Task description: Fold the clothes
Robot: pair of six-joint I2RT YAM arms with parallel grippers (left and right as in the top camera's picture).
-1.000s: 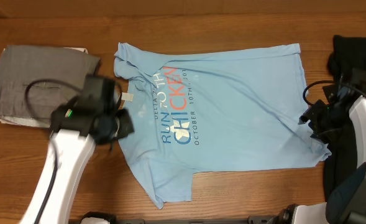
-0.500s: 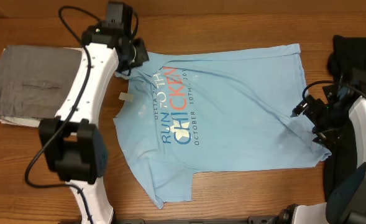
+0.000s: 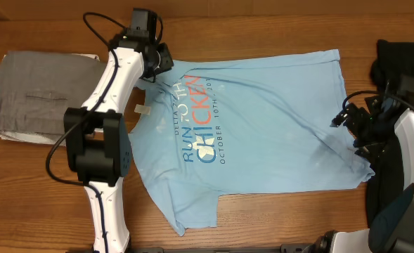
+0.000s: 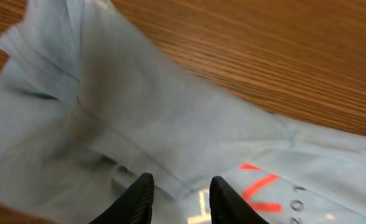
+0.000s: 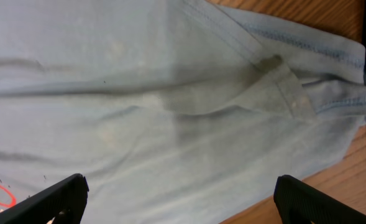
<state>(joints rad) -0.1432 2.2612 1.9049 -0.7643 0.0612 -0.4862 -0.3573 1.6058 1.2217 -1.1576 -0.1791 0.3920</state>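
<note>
Wooden worktop (image 3: 263,218) with a light blue T-shirt (image 3: 263,133) spread print-up across its middle.
A folded grey cloth (image 3: 38,98) lies by the left edge and a dark garment (image 3: 396,60) at the far right corner. The right gripper (image 5: 179,190) gapes wide over the shirt's hem. The left gripper (image 4: 179,193), at the shoulder, looks slightly parted, seemingly grasping nothing.

The left arm (image 3: 115,77) is built from white tubular links joined by black cylindrical joint housings (image 3: 98,144). An exposed black cable (image 3: 87,17) loops from link to link along it. The right arm (image 3: 412,140) has the same white shell and black joints, with a thin black wrist cable (image 3: 347,104). The left gripper (image 4: 179,200) ends in two glossy black, rounded fingers (image 4: 140,200). The right gripper (image 5: 183,200) carries matte black, blunt-edged fingertips (image 5: 52,200).
</note>
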